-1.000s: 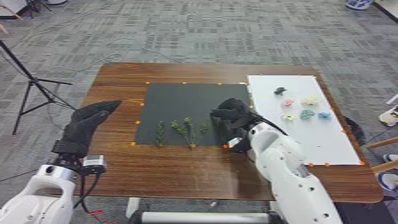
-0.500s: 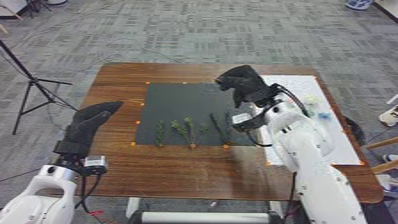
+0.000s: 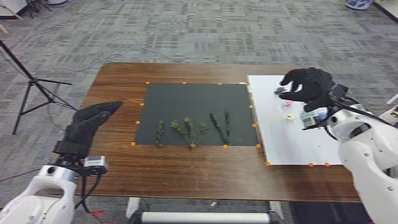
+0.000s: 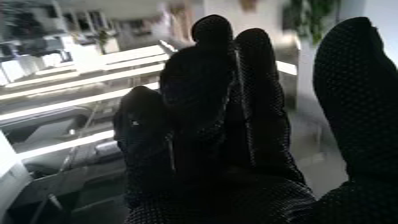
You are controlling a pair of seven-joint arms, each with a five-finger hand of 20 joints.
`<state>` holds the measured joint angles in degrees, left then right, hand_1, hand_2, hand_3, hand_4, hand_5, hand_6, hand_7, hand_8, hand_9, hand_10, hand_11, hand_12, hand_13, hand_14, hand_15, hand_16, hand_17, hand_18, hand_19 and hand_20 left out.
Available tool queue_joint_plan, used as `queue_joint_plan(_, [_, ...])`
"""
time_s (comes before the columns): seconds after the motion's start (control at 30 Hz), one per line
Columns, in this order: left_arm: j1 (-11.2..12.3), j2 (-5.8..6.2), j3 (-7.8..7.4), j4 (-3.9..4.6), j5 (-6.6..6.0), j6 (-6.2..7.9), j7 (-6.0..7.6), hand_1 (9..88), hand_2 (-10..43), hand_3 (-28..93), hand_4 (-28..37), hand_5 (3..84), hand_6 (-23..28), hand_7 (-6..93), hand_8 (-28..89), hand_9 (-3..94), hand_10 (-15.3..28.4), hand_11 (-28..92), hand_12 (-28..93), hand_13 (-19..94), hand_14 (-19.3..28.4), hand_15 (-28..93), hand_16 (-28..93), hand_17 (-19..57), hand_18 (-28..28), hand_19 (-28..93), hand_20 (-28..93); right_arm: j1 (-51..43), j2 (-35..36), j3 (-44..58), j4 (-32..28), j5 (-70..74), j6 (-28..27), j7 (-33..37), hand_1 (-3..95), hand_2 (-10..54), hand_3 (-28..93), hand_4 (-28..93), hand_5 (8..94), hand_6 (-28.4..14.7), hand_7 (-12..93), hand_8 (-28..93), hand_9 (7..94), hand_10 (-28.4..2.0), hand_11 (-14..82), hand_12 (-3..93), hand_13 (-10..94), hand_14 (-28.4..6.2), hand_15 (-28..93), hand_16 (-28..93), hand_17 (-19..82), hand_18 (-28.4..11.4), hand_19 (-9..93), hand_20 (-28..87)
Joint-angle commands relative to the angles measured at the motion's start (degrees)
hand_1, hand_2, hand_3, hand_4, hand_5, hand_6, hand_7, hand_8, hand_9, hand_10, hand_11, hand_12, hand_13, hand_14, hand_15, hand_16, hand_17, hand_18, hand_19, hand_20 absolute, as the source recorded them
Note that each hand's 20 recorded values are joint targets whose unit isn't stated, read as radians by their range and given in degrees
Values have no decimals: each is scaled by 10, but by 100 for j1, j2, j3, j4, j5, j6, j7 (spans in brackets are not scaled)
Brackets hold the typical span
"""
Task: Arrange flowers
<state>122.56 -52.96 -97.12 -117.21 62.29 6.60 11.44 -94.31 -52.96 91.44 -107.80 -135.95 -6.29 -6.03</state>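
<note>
In the head view my right hand (image 3: 306, 86) is over the upper part of the white board (image 3: 293, 145), its fingers loosely bent with nothing held. In the right wrist view my right hand (image 4: 222, 120) has its fingers extended and the thumb apart. My left hand (image 3: 86, 125) hovers open left of the black mat (image 3: 191, 100). Green stems (image 3: 187, 131) and darker stems (image 3: 221, 130) lie on the mat's lower half. On the board, a pink flower (image 3: 287, 103) and a pale yellow flower (image 3: 290, 118) lie beside the right hand; others are partly hidden by the hand and wrist.
Small orange markers line the edges of the mat and board. Brown wooden table (image 3: 178, 175) surrounds them. A black tripod (image 3: 34, 80) stands on the floor beyond the table's left side.
My right hand has moved from the mat's right part, up and then rightward over the white board, uncovering the darker stems. The left hand has stayed still.
</note>
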Motion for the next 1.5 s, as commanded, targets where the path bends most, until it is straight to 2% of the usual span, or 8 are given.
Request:
queue_joint_plan(0.03, [61, -53, -18, -42, -39, -15, 45, 249, -95, 671, -230, 458, 24, 174, -76, 370, 110, 146, 135, 288, 132, 78, 39, -11, 100, 0, 142, -491, 491, 107, 360, -353, -61, -152, 351, -95, 696, -198, 550, 0, 368, -111, 685, -116, 323, 278, 802, -53, 622, 339, 530, -165, 932, 542])
queue_joint_plan(0.33, [105, -111, 2, -35, -52, 133, 60, 250, -95, 671, -231, 459, 24, 173, -76, 371, 112, 145, 135, 289, 132, 79, 39, -11, 100, 0, 142, -64, 538, -406, 844, -740, 229, -233, 337, -95, 700, -213, 558, -7, 360, -108, 694, -117, 326, 272, 813, -54, 621, 338, 535, -170, 932, 549])
queue_joint_plan(0.43, [80, -98, 167, -70, -228, 806, -35, 248, -83, 661, -241, 459, 24, 172, -76, 373, 112, 148, 135, 291, 132, 79, 38, -7, 98, 1, 142, 72, 503, -554, 977, -766, 230, -202, 336, -95, 699, -212, 557, -7, 360, -107, 695, -116, 321, 268, 814, -54, 620, 339, 536, -170, 932, 550])
queue_joint_plan(0.5, [69, -85, 302, -94, -412, 1344, 11, 229, -8, 648, -275, 465, 28, 174, -78, 393, 119, 168, 129, 303, 136, 99, 29, 3, 87, 3, 144, 115, 455, -602, 1035, -820, 230, -219, 335, -95, 699, -211, 556, -7, 360, -107, 696, -117, 317, 265, 814, -53, 619, 340, 536, -170, 932, 550])
queue_joint_plan(0.63, [4, -90, 473, -75, -762, 1980, 178, 226, 136, 612, -282, 476, 32, 179, -82, 437, 132, 190, 109, 326, 144, 132, -1, 22, 77, 20, 143, 216, 447, -715, 1149, -895, 249, -253, 333, -95, 701, -208, 556, -7, 360, -107, 697, -116, 312, 263, 817, -53, 617, 339, 536, -170, 932, 549])
queue_joint_plan(0.77, [59, -75, 372, -71, -740, 1947, 133, 226, 200, 590, -283, 487, 33, 172, -81, 458, 135, 199, 102, 340, 148, 151, -19, 35, 71, 26, 141, 245, 476, -752, 1186, -985, 223, -221, 333, -95, 700, -208, 556, -7, 360, -107, 697, -116, 311, 262, 820, -52, 615, 340, 536, -170, 932, 550])
queue_joint_plan(1.47, [49, -63, 332, -109, -590, 1521, 54, 202, 105, 637, -283, 494, 37, 174, -75, 455, 136, 207, 109, 347, 156, 174, -20, 23, 95, 54, 139, 563, 496, -1185, 1877, -1655, 389, 217, 386, -95, 694, -209, 564, -8, 363, -105, 703, -109, 302, 256, 825, -44, 611, 338, 546, -162, 932, 545])
queue_joint_plan(1.5, [64, -61, 329, -119, -598, 1538, 64, 203, 105, 634, -283, 494, 37, 174, -75, 454, 135, 207, 109, 347, 156, 174, -20, 23, 95, 54, 139, 572, 507, -1238, 1902, -1591, 473, 272, 414, -95, 679, -220, 564, -6, 365, -8, 712, -105, 306, 252, 831, -41, 610, 336, 552, -157, 932, 544])
